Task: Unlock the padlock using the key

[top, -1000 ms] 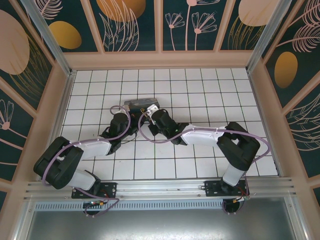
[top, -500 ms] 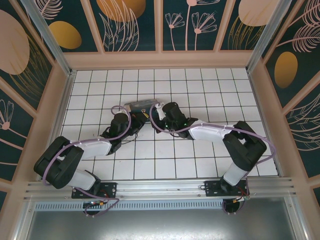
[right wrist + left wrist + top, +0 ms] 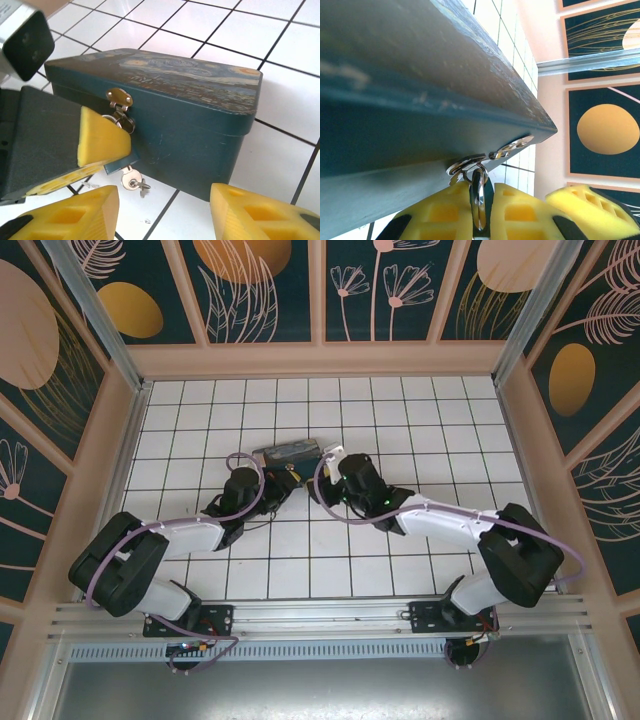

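Observation:
The small blue-grey padlock point(image 3: 122, 164) hangs from the brass hasp point(image 3: 119, 98) on the front of the painted blue box point(image 3: 200, 115). My left gripper point(image 3: 485, 186) is shut on the padlock, and its thin metal shackle point(image 3: 479, 192) shows between the yellow pads. In the right wrist view a left finger point(image 3: 102, 140) covers most of the lock. The silvery key point(image 3: 131, 180) sticks out of the padlock's underside, just above the tiles. My right gripper point(image 3: 165, 200) stands open a little in front of the key, touching nothing.
The box point(image 3: 288, 453) sits mid-table on the white tiled floor point(image 3: 420, 420), with both arms meeting at its near side. Painted wooden walls point(image 3: 320, 355) enclose the table. Free tiles lie behind and to both sides of the box.
My right gripper has opened, let go of the key and drawn back to the right. The key stays in the padlock. The box has shifted slightly right; the left grip is unchanged.

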